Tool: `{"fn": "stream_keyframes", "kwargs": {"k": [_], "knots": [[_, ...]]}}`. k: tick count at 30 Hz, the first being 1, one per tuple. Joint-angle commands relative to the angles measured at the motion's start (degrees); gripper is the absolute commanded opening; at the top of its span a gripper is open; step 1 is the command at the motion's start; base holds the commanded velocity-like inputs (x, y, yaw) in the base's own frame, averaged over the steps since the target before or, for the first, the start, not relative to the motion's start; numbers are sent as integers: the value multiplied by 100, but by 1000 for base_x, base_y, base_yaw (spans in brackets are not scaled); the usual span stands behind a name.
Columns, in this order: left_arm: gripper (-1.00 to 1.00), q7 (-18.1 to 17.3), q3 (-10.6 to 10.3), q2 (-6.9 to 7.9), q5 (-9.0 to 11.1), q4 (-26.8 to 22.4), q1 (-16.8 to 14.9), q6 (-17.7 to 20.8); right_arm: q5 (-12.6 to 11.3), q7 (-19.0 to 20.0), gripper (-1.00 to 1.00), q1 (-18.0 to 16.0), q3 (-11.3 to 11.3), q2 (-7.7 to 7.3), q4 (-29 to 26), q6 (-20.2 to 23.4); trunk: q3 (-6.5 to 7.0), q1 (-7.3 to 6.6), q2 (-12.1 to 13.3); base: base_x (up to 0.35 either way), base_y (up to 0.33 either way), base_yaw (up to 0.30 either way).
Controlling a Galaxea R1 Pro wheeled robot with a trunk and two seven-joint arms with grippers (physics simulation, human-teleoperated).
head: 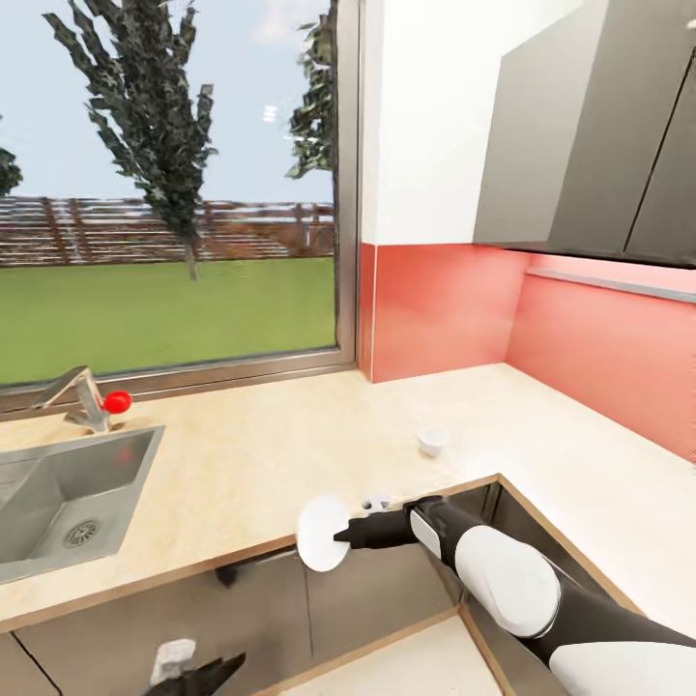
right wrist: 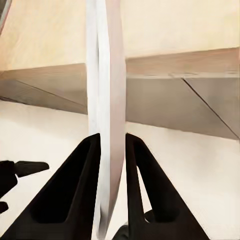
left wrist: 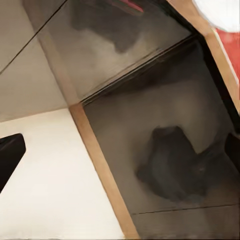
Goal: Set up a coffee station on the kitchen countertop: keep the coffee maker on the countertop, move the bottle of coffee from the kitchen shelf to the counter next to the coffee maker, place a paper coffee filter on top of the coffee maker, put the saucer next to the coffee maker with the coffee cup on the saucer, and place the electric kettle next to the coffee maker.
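Observation:
My right gripper [head: 340, 535] is shut on a white saucer [head: 320, 533] and holds it on edge just off the front edge of the light wood countertop [head: 261, 454]. In the right wrist view the saucer [right wrist: 106, 75] stands edge-on between the two dark fingers [right wrist: 142, 170]. A small white coffee cup [head: 432, 441] sits upright on the counter, a little beyond and to the right of the saucer. My left gripper [head: 205, 673] hangs low in front of the base cabinets; its fingers [left wrist: 9, 156] are spread wide, with nothing between them.
A steel sink [head: 68, 493] with a red-knobbed faucet [head: 94, 401] is set in the counter at left, under a large window. The counter turns along the red backsplash [head: 599, 358] at right, below grey wall cabinets [head: 599, 135]. Grey cabinet fronts [left wrist: 150, 150] lie under the counter.

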Motion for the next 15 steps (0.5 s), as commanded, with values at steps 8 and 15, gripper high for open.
{"fn": "stream_keyframes", "kwargs": {"k": [8,15], "knots": [[100,365,29,233,-141,707,1000,-616,29,24,-100,2,-59,4,-19,58,-2,-1,-5,-154,0,0],[100,2937,4,250,-468,2931,1062,-2536,42,38,-100,7,-47,4,29,-386,-2,-1,-5,-4,0,0]]}}
